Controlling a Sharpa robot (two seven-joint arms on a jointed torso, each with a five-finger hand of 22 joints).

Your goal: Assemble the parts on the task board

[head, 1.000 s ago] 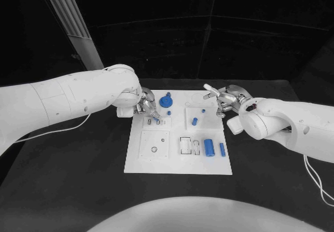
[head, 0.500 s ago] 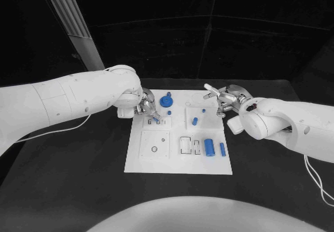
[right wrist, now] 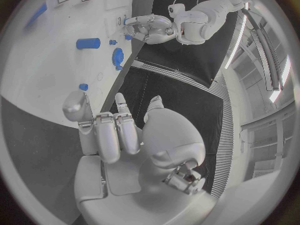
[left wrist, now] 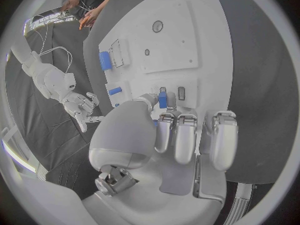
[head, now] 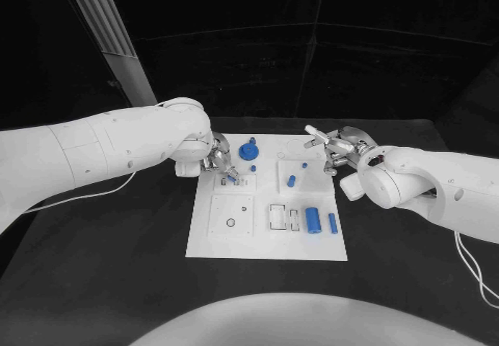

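Observation:
The white task board lies in the middle of the black table. My left hand hovers at the board's far left corner. It pinches a small blue part between thumb and fingers, just above the small slots there. My right hand hangs over the board's far right edge with its fingers apart and nothing in them. On the board are a blue round knob, a short blue peg, a blue cylinder and a slim blue bar.
A pale post rises behind the table at the far left. A white cable trails over the table under my left arm. Bare black table surrounds the board on the near side.

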